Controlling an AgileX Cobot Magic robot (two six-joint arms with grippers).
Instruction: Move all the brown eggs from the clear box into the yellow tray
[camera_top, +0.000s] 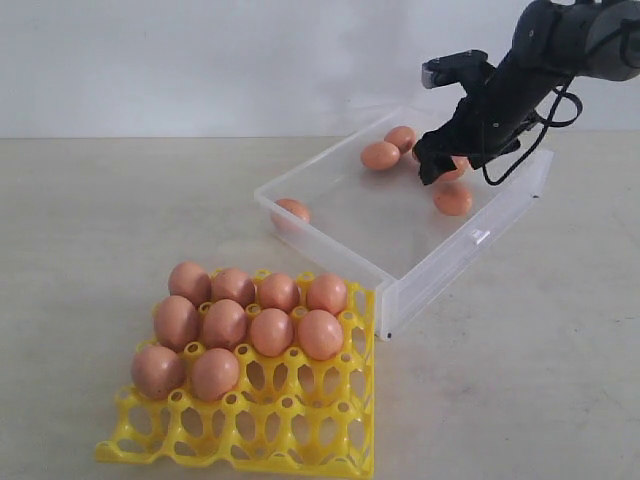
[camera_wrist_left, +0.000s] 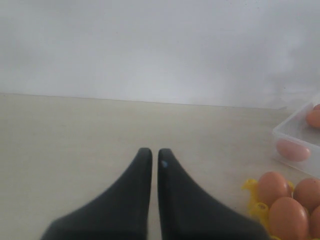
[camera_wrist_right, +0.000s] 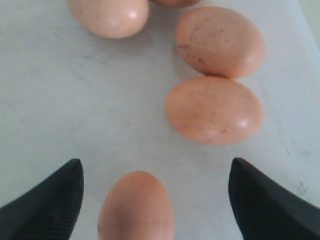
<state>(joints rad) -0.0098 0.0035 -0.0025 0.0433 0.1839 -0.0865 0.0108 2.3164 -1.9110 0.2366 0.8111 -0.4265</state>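
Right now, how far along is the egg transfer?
Done: ten brown eggs sit in the yellow tray. In hand: nothing held; the right gripper hangs in the clear box with open jaws either side of one egg. Left: at least five eggs in the box.

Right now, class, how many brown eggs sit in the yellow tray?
10 brown eggs in the yellow tray: four along the far row, four along the second, two at the third row's left. None seems hidden.

The brown eggs (camera_wrist_right: 214, 110) looked smooth, faintly shiny; the clear box (camera_top: 380, 215) translucent plastic; the yellow tray (camera_top: 300, 430) glossy plastic; the tabletop (camera_top: 80, 220) matt.
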